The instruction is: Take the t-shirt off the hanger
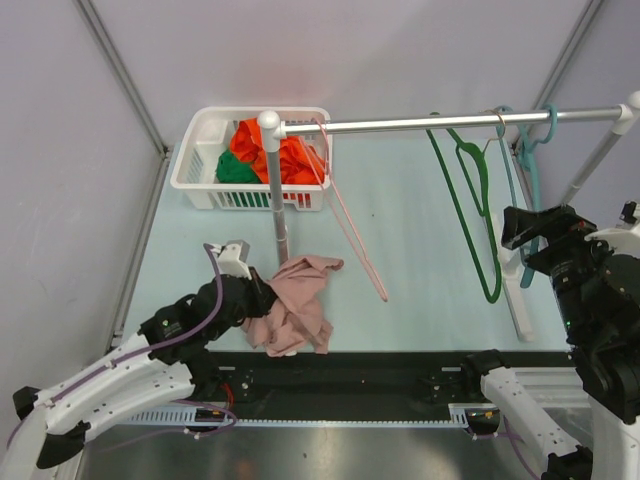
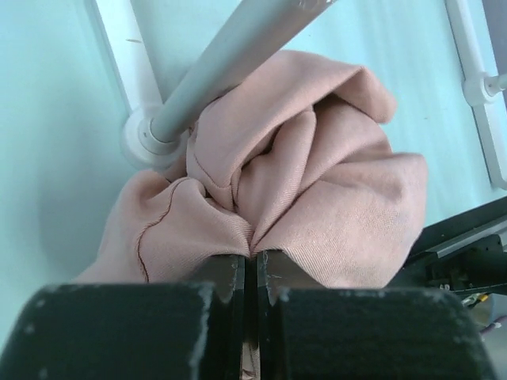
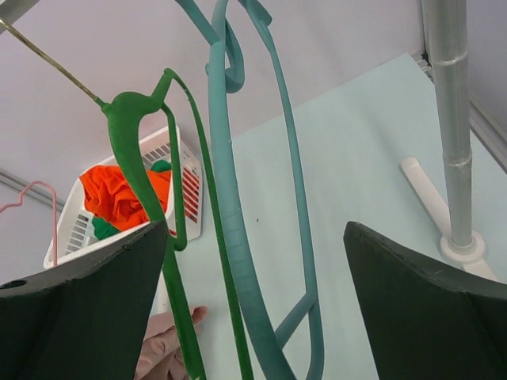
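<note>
The pink t-shirt (image 1: 296, 305) hangs crumpled from my left gripper beside the rack's left post, off any hanger. My left gripper (image 1: 262, 298) is shut on a fold of it; in the left wrist view the jaws pinch the t-shirt (image 2: 317, 198) at its near edge (image 2: 255, 265). A bare pink hanger (image 1: 350, 225) hangs from the rail, its lower end reaching down over the table. My right gripper (image 1: 522, 228) is open and empty, held up by the teal hanger (image 3: 230, 222) and the green hanger (image 3: 142, 182), which hang between its fingers in the right wrist view.
A white basket (image 1: 205, 160) with orange and green clothes stands at the back left. The rack's rail (image 1: 420, 123) spans the table, with posts at the left (image 1: 275, 190) and right (image 1: 590, 160). The rack's white foot (image 1: 515, 290) lies on the table.
</note>
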Controlling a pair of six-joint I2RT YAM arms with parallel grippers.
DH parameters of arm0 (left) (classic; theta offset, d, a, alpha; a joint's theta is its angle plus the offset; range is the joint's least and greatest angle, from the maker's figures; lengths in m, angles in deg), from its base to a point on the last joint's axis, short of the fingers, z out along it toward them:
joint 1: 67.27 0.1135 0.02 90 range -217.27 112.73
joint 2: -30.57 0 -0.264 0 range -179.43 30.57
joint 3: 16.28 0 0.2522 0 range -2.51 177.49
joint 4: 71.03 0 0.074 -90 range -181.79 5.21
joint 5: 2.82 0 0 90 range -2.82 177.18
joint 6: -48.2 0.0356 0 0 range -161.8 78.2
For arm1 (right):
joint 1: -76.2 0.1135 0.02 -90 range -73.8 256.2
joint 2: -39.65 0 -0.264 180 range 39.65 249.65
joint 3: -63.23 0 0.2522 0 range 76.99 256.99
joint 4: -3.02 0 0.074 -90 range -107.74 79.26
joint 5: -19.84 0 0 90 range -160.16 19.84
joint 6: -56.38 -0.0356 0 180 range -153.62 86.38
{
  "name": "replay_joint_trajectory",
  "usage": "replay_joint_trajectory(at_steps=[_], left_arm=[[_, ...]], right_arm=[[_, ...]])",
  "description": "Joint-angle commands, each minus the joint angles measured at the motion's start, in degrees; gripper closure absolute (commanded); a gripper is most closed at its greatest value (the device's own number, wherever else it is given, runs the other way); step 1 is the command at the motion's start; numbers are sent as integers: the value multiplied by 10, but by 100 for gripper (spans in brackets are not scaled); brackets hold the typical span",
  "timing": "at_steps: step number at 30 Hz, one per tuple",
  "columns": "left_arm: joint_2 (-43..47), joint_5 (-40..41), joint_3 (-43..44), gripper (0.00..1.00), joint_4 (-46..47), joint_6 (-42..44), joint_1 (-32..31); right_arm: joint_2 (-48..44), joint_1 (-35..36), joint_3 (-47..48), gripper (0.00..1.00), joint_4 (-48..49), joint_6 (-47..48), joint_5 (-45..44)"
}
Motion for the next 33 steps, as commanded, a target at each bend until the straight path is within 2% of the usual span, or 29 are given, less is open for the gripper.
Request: replay_joint_trajectory(at_steps=[1,8,13,17,18,20,23,26,30,33], left_arm=[[6,20,62,100,-51,39,13],[-2,66,109,100,-114,71,33],[-31,72,181,100,-142,94,93],[-60,106,247,99,-170,108,147],[-75,106,259,100,-169,115,178],[-92,85,295,100,-147,129,218],[-135,22,336,100,-104,151,305],[-190,-50,379,100,-64,148,363],[-265,-120,455,100,-14,132,415],[-322,-128,510,100,27,123,436]], right_arm=[[-4,2,51,0,-41,3,-14],[-47,5,79,0,-97,-8,-67],[-99,15,61,0,-136,-39,-102],[-144,34,17,0,-145,-76,-107],[-151,38,13,1,-150,-95,-114],[-173,50,4,1,-155,-118,-126],[-209,66,-18,3,-154,-154,-160],[-239,87,-49,5,-156,-185,-181],[-262,125,-80,5,-197,-241,-217],[-280,163,-92,6,-228,-282,-240]])
